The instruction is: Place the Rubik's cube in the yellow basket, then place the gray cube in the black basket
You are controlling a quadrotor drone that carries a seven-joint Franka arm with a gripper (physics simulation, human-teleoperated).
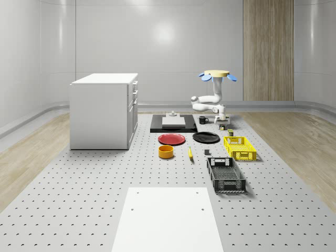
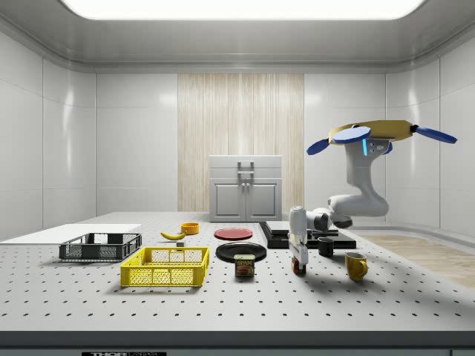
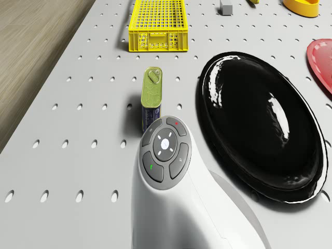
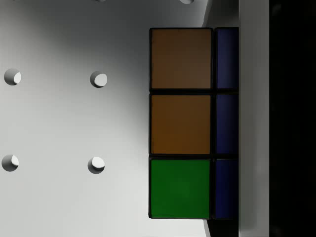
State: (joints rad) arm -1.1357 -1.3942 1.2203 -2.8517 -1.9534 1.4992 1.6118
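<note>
The Rubik's cube shows orange, green and blue tiles on top; it sits low on the perforated table. In the side view the gripper points straight down right over the Rubik's cube. The drone hovers above the table's far right part, its arm bent down to the gripper. The yellow basket lies nearer the front, and the black basket nearer still. Left of the yellow basket lies the small gray cube.
A tin can stands close beside the gripper, next to a black plate. A red plate, an orange bowl and a banana lie mid-table. A yellow mug and a black mug stand nearby. A white cabinet stands at the left.
</note>
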